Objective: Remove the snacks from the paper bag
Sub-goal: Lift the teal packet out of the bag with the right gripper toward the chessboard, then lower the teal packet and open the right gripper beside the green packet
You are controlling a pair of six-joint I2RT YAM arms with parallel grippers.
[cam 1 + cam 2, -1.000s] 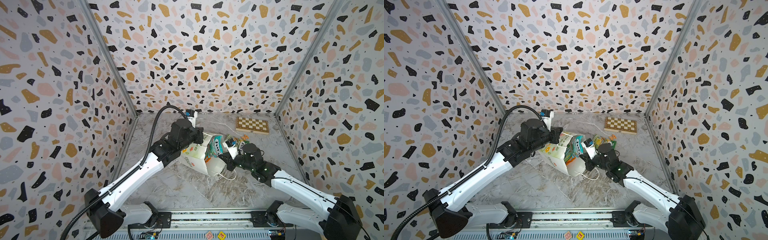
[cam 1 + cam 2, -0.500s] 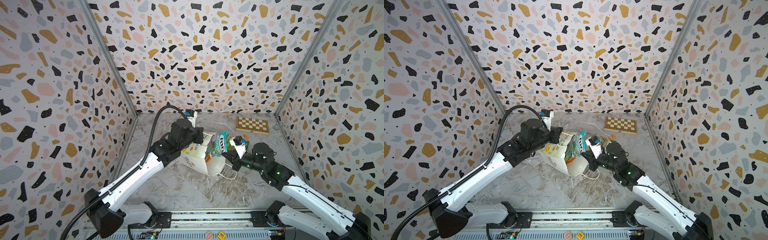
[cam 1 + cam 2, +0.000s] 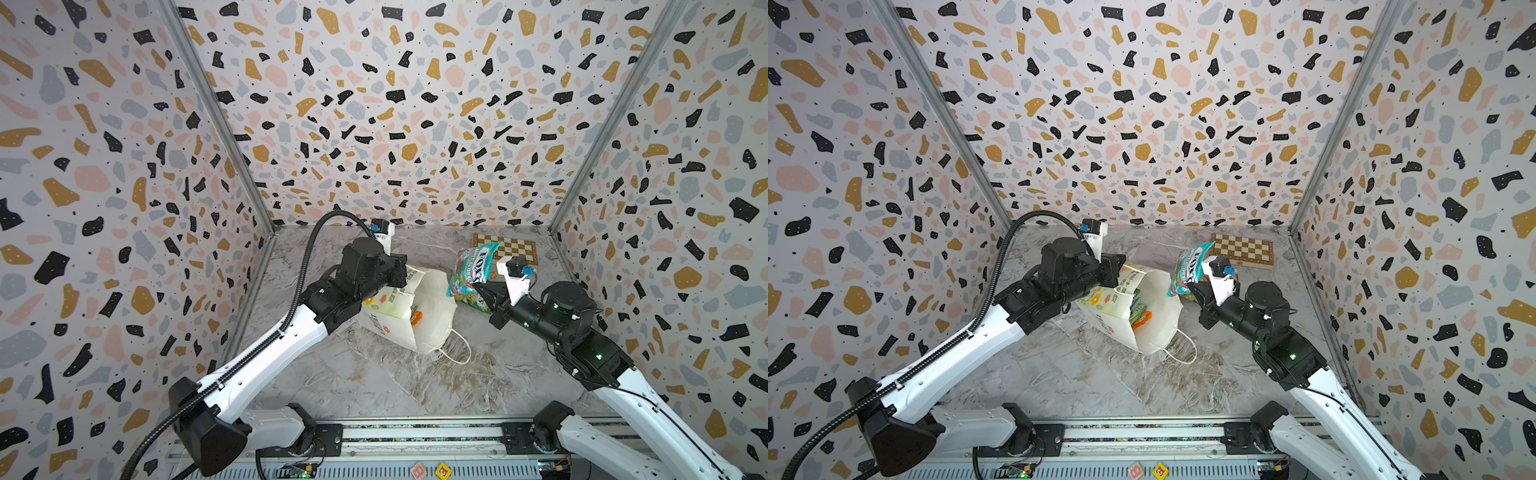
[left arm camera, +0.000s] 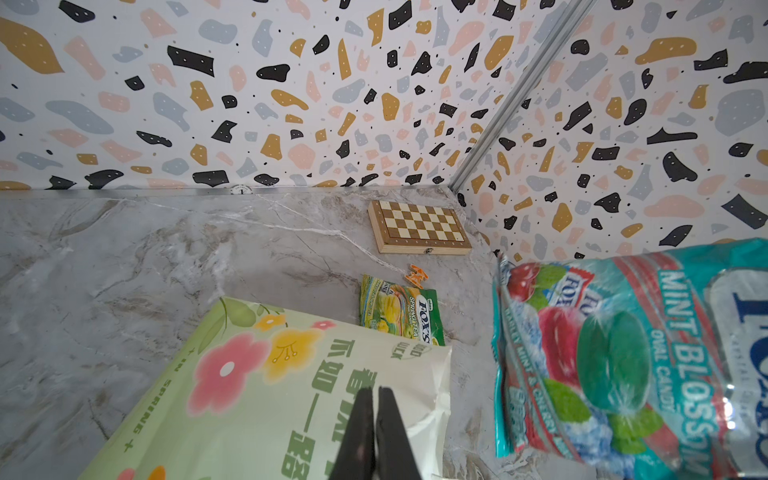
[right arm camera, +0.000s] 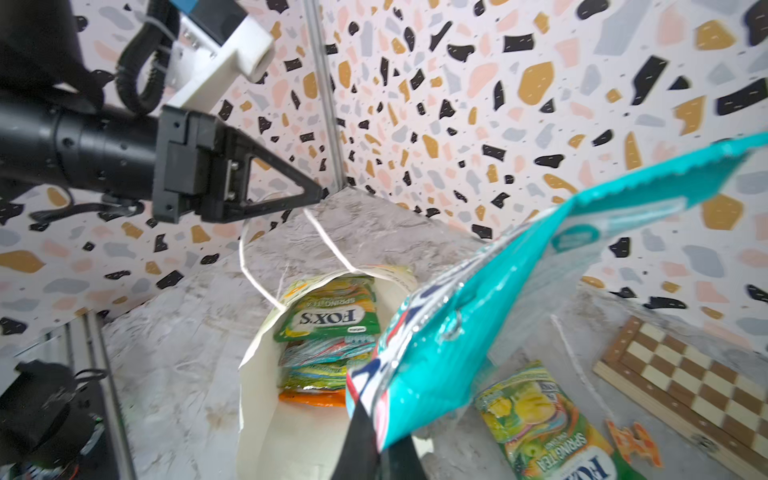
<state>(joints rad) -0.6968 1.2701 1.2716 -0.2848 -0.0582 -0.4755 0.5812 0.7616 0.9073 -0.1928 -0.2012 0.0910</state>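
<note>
- Pinching its lower edge in both top views, the right gripper point(image 3: 478, 287) holds a glossy teal-and-red candy packet point(image 3: 471, 264) upright, just outside the mouth of the white paper bag point(image 3: 434, 307), which lies lengthwise toward it.
- Left wrist: the left gripper point(image 4: 374, 392) has its jaws together over the bag's green side.
- Right wrist: the left gripper nips the thin white cord handle point(image 5: 328, 245); flat green candy packets point(image 5: 332, 318) lie stacked inside.

6 snacks point(image 5: 478, 332), 1 bag point(image 3: 432, 299), 1 chessboard point(image 3: 519, 249)

This looks like a robot lab booth: speckled walls point(image 3: 415, 104) close in a grey worktop point(image 3: 353, 386), and a left arm point(image 3: 266, 361) and right arm point(image 3: 598, 357) sit on a metal rail point(image 3: 415, 434).
</note>
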